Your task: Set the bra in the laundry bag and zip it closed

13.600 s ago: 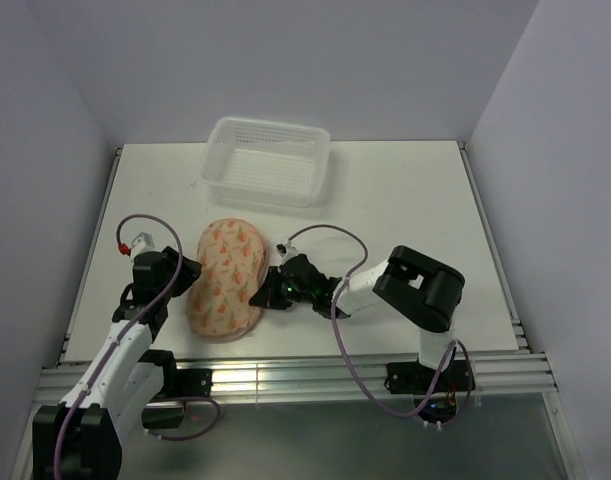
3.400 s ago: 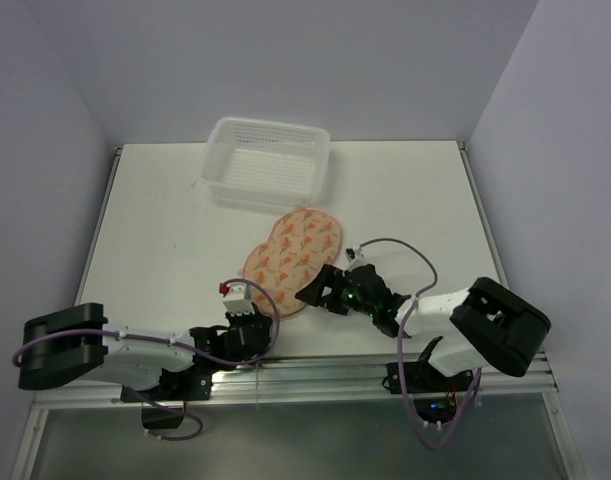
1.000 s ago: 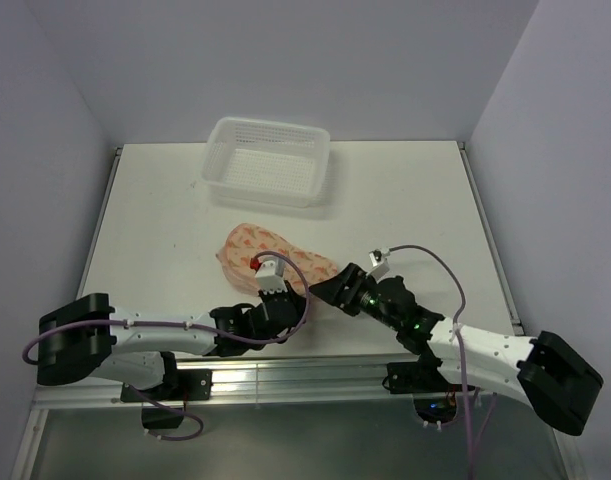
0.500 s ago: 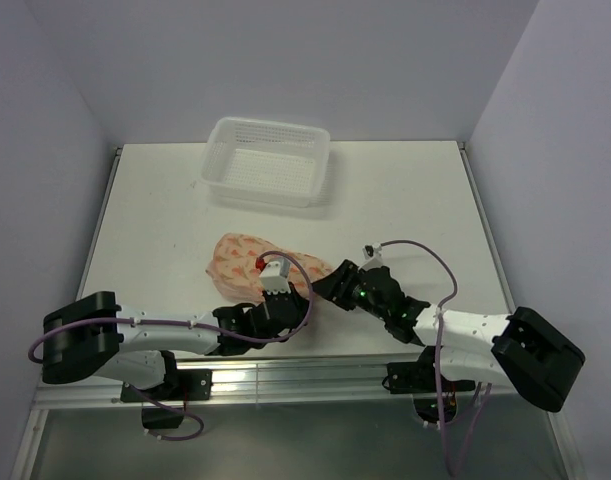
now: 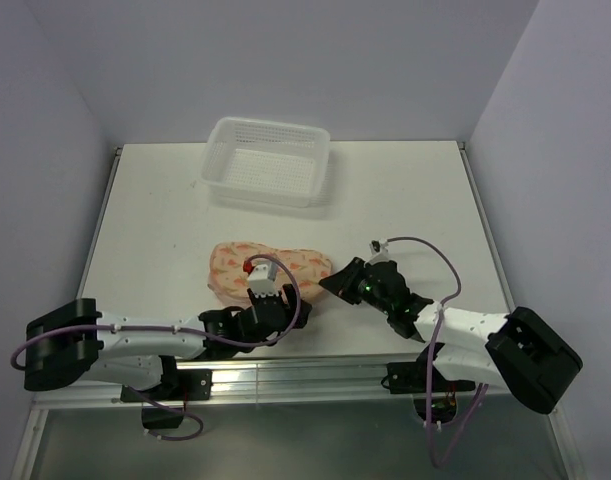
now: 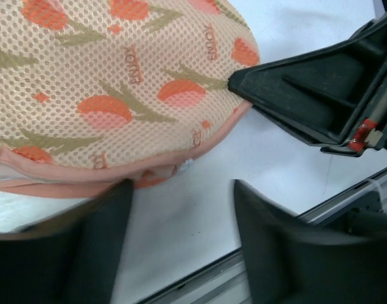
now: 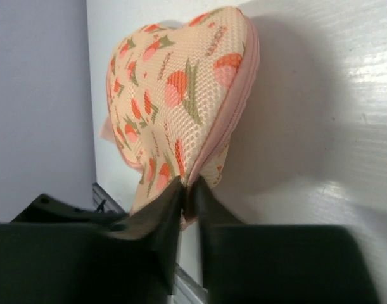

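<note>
1. Currently the left gripper sits low by the near edge of the table. Its jaws are spread and hold nothing.
2. Right gripper, just to the right: jaws pressed together, pinching the right-hand tip of the laundry bag at its seam.
3. Laundry bag is between the two grippers, its right end held up off the table, its near rim just beyond the left fingertips. The bra shows in no view and is judged to be inside.
4. Step in hand, as judged: zipping. A small pale tab on the near seam may be the pull, unconfirmed. Cannot tell how far the zip has run.
5. Next move calls for the left jaws to close on that tab and draw it along the seam, with the right pinch anchoring the bag.
6. Surface: plain white. White mesh basket stands at the far side, well apart from the bag.
7. Room: bare lilac-grey walls on three sides.
</note>
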Controlling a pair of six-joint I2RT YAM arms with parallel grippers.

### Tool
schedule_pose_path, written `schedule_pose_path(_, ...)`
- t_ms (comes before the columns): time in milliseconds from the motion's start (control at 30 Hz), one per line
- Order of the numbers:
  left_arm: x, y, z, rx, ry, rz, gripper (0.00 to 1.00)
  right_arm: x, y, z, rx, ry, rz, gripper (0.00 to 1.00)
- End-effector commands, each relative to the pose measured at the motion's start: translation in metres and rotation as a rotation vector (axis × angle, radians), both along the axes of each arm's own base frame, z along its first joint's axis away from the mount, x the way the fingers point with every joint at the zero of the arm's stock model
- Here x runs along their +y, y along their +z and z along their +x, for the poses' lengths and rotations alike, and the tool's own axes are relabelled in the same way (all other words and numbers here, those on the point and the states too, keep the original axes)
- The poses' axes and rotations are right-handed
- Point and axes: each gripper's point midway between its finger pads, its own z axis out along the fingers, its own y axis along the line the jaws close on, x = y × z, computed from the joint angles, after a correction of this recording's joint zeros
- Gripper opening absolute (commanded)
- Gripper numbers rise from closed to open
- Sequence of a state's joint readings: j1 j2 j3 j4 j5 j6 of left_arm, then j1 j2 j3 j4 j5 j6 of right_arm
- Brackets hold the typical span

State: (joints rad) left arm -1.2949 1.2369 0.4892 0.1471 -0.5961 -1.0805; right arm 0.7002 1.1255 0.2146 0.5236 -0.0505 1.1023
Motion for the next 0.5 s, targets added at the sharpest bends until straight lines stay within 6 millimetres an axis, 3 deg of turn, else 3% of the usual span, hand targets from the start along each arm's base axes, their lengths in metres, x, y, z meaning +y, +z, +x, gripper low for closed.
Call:
schedule_pose_path(0, -0.002, 0.019, 0.003, -0.036, 0.004, -0.013, 0.77, 0.004, -0.002, -0.004, -0.02, 0.055, -0.031, 0.29)
schedule_pose_path(33, 0.0, 0.031, 0.003, -0.057, 0.003, -0.024, 0.8, 0.005, -0.004, -0.007, -0.017, 0.073, -0.038, 0.47)
schedule_pose_path(100, 0.013, 0.041, 0.006, -0.078, 0.039, -0.009, 0.79, 0.008, 0.001, -0.01, -0.03, 0.102, -0.043, 0.61)
schedule_pose_path(133, 0.02, 0.061, 0.006, -0.094, 0.055, -0.067, 0.78, 0.004, -0.006, -0.014, -0.023, 0.12, -0.095, 0.68)
schedule_pose_path(167, 0.035, 0.057, 0.005, -0.086, 0.074, -0.03, 0.77, 0.001, -0.006, -0.016, -0.027, 0.128, -0.122, 0.69)
schedule_pose_path(200, 0.046, 0.055, 0.005, -0.08, 0.099, -0.027, 0.76, 0.001, 0.008, -0.014, -0.066, 0.132, -0.122, 0.69)
schedule_pose_path(233, 0.059, 0.07, 0.006, -0.077, 0.151, -0.099, 0.73, -0.006, 0.002, -0.018, -0.073, 0.156, -0.201, 0.7)
schedule_pose_path(267, 0.069, 0.07, 0.005, -0.065, 0.181, -0.113, 0.71, -0.01, 0.005, -0.019, -0.09, 0.162, -0.242, 0.7)
schedule_pose_path(300, 0.089, 0.055, 0.002, -0.039, 0.211, -0.059, 0.69, -0.011, 0.029, -0.013, -0.145, 0.153, -0.253, 0.69)
schedule_pose_path(333, 0.101, 0.067, 0.002, -0.023, 0.271, -0.158, 0.61, -0.023, 0.025, -0.015, -0.16, 0.169, -0.353, 0.68)
schedule_pose_path(367, 0.111, 0.067, 0.001, -0.015, 0.296, -0.177, 0.58, -0.024, 0.031, -0.019, -0.183, 0.199, -0.386, 0.67)
schedule_pose_path(400, 0.126, 0.056, -0.001, -0.004, 0.317, -0.149, 0.57, -0.023, 0.056, -0.014, -0.229, 0.2, -0.399, 0.66)
schedule_pose_path(433, 0.135, 0.067, -0.002, 0.001, 0.343, -0.234, 0.54, -0.03, 0.053, -0.018, -0.228, 0.235, -0.485, 0.63)
schedule_pose_path(467, 0.144, 0.07, -0.001, -0.006, 0.366, -0.251, 0.52, -0.023, 0.059, -0.025, -0.256, 0.288, -0.507, 0.61)
